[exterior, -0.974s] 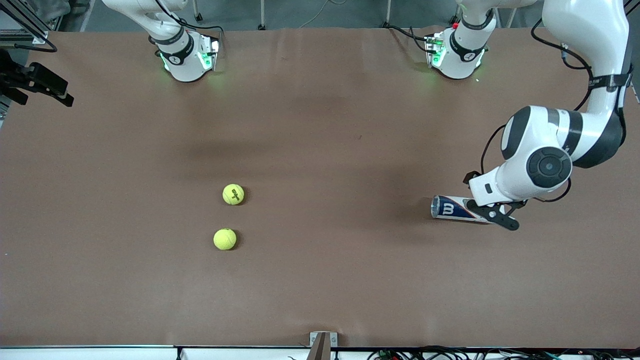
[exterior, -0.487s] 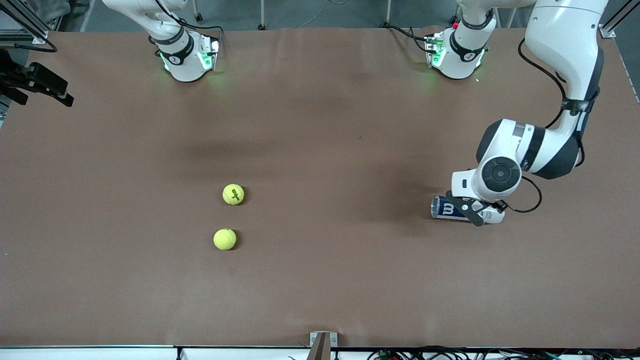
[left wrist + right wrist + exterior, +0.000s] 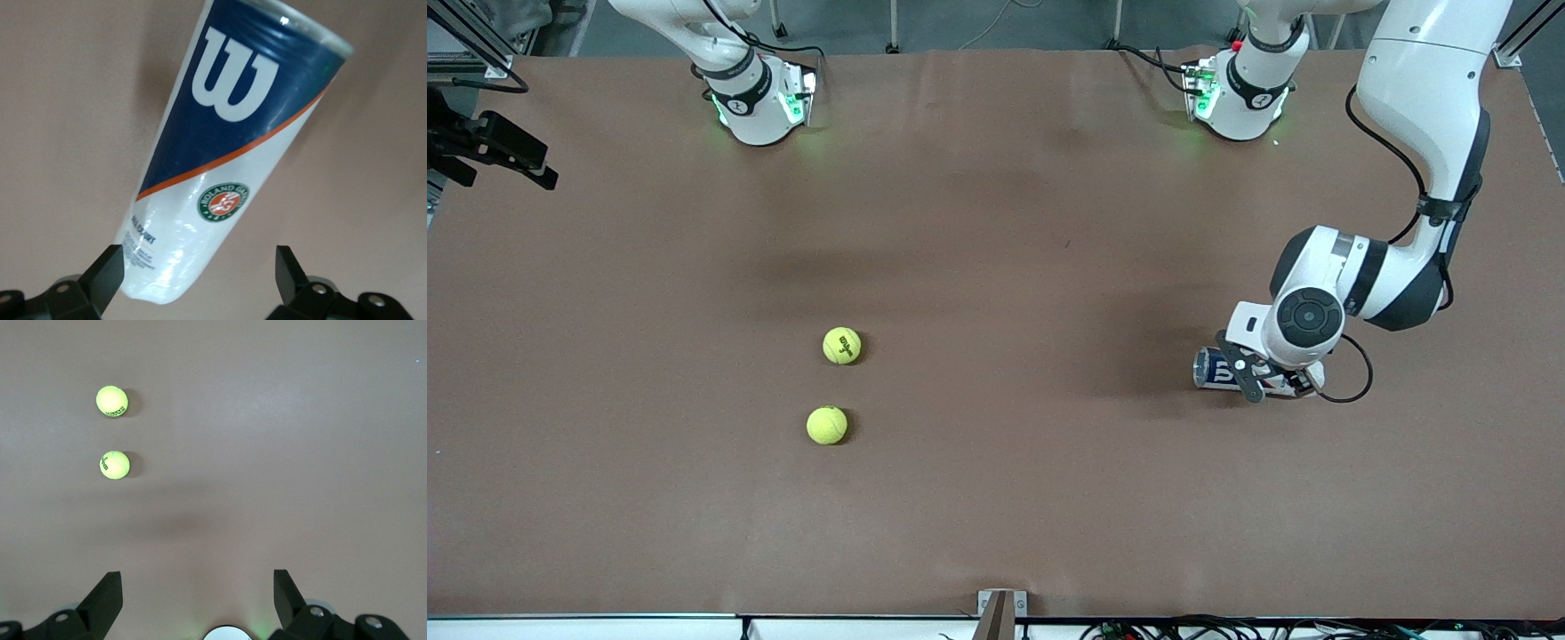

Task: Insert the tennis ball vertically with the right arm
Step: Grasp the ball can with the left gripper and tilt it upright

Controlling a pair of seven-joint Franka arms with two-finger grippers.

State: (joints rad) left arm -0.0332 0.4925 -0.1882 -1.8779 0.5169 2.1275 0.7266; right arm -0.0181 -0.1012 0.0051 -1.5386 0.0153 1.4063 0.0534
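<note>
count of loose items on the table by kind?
Tennis balls: 2, one farther from the front camera than the other
Ball cans: 1, lying on its side under the left tool
Total: 3

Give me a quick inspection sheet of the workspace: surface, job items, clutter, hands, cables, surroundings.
Surface: brown table, flat.
Job's things: two tennis balls one behind the other toward the right arm's end; ball can lying on its side toward the left arm's end.
Clutter: nothing seen.
Hands: left hand open, low over the can, not gripping it; right hand open, waiting high above the table.
Cables: black cable looping off the left wrist.
Surroundings: wires along the table's near edge.
</note>
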